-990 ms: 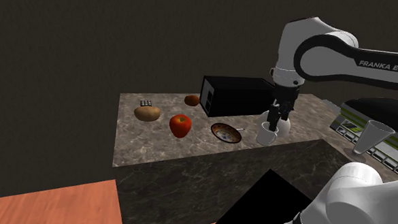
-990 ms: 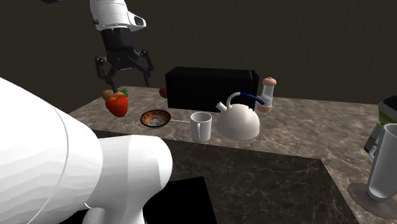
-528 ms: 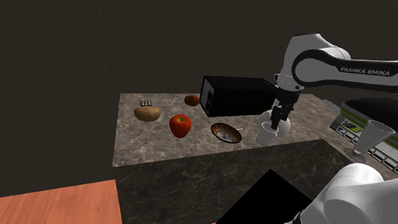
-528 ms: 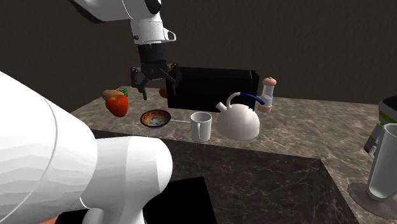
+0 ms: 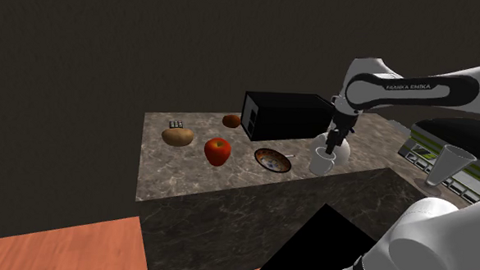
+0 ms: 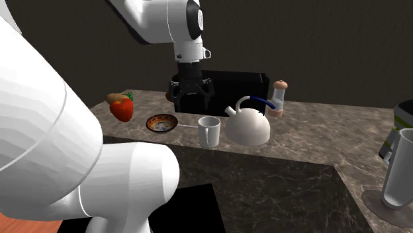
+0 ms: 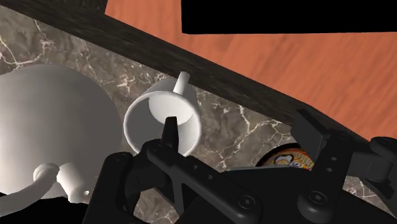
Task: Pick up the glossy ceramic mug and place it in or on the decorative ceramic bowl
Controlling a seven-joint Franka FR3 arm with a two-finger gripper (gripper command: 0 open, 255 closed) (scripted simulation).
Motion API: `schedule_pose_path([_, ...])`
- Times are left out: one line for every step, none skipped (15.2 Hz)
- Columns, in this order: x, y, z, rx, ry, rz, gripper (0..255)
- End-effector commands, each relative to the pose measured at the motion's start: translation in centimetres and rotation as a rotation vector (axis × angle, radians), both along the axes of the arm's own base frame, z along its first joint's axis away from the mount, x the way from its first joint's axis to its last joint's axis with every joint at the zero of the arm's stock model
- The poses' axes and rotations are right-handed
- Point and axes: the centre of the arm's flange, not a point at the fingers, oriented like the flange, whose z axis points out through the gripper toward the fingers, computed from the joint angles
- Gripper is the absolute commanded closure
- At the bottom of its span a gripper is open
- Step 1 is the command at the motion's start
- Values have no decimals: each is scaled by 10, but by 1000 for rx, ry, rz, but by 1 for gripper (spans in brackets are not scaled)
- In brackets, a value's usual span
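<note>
the white arm (image 6: 159,20) reaches out over the marbled worktop (image 6: 311,132), its wrist pointing straight down, which looks like a top-down approach. against the back stands a black box (image 6: 225,89), and in front of it a rounded white kettle (image 6: 248,126). just beside the kettle sits the mug (image 6: 209,132), drawn plain white, upright and mouth up near the worktop's front edge. the patterned bowl (image 6: 162,122) lies close on its other side, so the carry should be short. a red apple (image 6: 121,108) lies beyond the bowl, out of the way.

the gripper (image 6: 192,100) hangs a little above the mug with its fingers spread apart and grasping nothing. in the wrist view one of the fingers (image 7: 169,127) lines up over the mug's (image 7: 143,121) open mouth, while the other sits out toward the bowl (image 7: 286,159). that probably sets up a pinch on the rim wall away from the kettle (image 7: 51,127), which crowds the far side.
</note>
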Motion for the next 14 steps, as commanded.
schedule_pose_path([5, -26, -11, 13, -15, 5, 0])
schedule_pose_path([8, -38, -18, 20, -21, 7, 0])
schedule_pose_path([11, -50, -24, 27, -27, 9, 0])
schedule_pose_path([14, -62, -31, 35, -33, 11, 0])
schedule_pose_path([17, -74, -38, 42, -39, 13, 0])
schedule_pose_path([20, -85, -45, 50, -45, 15, 0])
schedule_pose_path([23, -97, -52, 57, -51, 17, 0])
schedule_pose_path([26, -108, -59, 64, -57, 19, 0])
schedule_pose_path([29, -118, -64, 70, -62, 21, 0])
schedule_pose_path([29, -118, -70, 70, -62, 21, 0])
schedule_pose_path([29, -117, -75, 70, -62, 21, 0])
schedule_pose_path([28, -117, -80, 70, -62, 21, 0])
schedule_pose_path([28, -117, -85, 70, -62, 21, 0])
schedule_pose_path([28, -117, -91, 70, -62, 21, 0])
